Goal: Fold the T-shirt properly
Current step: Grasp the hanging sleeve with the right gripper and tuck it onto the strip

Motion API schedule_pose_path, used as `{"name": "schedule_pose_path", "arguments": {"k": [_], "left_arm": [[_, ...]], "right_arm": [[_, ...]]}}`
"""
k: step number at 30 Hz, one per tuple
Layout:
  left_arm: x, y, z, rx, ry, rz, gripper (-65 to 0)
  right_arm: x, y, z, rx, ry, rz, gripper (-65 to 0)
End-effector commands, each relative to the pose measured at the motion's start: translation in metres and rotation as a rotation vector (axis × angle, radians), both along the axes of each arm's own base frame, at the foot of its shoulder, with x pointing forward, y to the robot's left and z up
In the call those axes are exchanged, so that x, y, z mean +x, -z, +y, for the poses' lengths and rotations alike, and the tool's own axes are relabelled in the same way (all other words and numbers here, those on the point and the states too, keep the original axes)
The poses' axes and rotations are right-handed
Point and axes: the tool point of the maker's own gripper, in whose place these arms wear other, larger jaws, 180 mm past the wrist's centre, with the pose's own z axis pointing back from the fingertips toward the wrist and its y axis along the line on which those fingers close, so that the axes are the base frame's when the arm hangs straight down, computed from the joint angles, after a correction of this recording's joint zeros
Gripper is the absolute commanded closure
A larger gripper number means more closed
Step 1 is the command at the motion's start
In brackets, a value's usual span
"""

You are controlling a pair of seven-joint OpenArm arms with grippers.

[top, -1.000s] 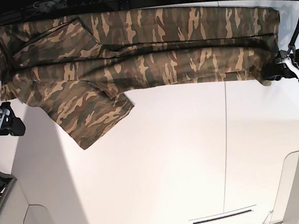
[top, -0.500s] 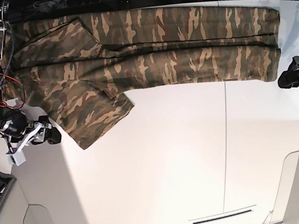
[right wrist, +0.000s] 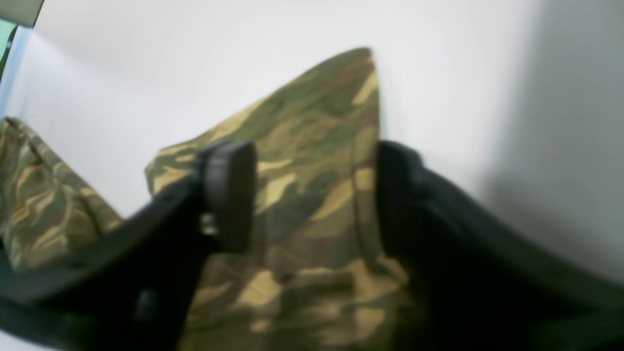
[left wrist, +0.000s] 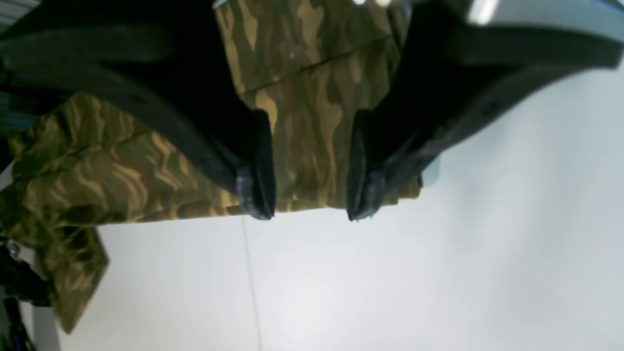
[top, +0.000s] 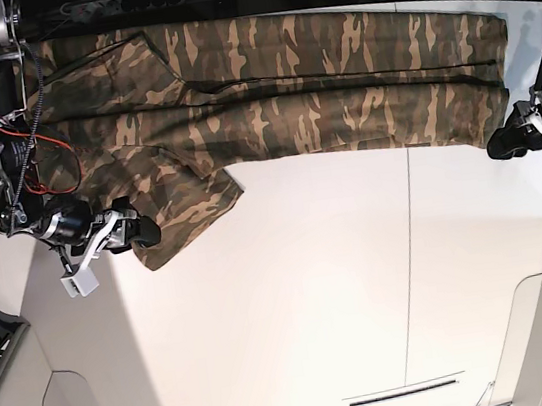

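While the camouflage-print cloth T-shirt (top: 266, 93) lies as a long band across the far side of your white counter (top: 344, 294), you have an arm at each end of it. Its near edge runs almost straight from the right end to a short sleeve (top: 175, 201) that juts toward you at the left, corner pointing down over bare white surface. Your right gripper (top: 134, 234) sits at that sleeve's lower left edge; from the right wrist view its black jaws stand apart on either side of the sleeve's pointed corner (right wrist: 341, 97), with cloth lying between them and no clamp visible. Your left gripper (top: 507, 142) hovers just beside the shirt's right end, at the near corner of the hem; from the left wrist view its jaws are apart, tips at the near edge of the cloth (left wrist: 312, 161), nothing pinched. The whole near half of the counter in front of the shirt is open white surface, crossed only by a thin seam line (top: 409, 264). A thin cable lies at the far right behind the shirt, and dark equipment stands at the left edge.
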Motion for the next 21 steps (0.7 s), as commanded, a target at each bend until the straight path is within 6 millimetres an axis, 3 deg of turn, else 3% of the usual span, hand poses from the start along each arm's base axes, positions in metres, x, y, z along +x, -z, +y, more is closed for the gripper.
{"name": "schedule_pose_path", "arguments": {"k": [1, 4, 7, 15, 21], "left_arm": [[0.01, -0.016, 0.005, 0.011, 0.001, -0.054, -28.0], [0.01, -0.014, 0.002, 0.001, 0.0, -0.055, -28.0], [0.01, -0.015, 0.002, -0.001, -0.001, -0.059, -28.0], [0.009, -0.012, 0.004, 0.018, 0.0, -0.047, -28.0], [0.008, -0.011, 0.004, 0.022, 0.001, -0.044, -28.0]], "right_arm": [[0.004, -0.005, 0.003, -0.005, -0.015, -0.004, -26.3], [0.001, -0.003, 0.014, 0.011, -0.03, 0.01, -9.4], [0.002, -0.004, 0.023, 0.029, -0.034, 0.009, 0.0], [0.008, -0.031, 0.031, 0.109, -0.047, -0.017, 0.0], [0.0, -0.082, 0.035, 0.119, -0.146, -0.073, 0.0]]}}
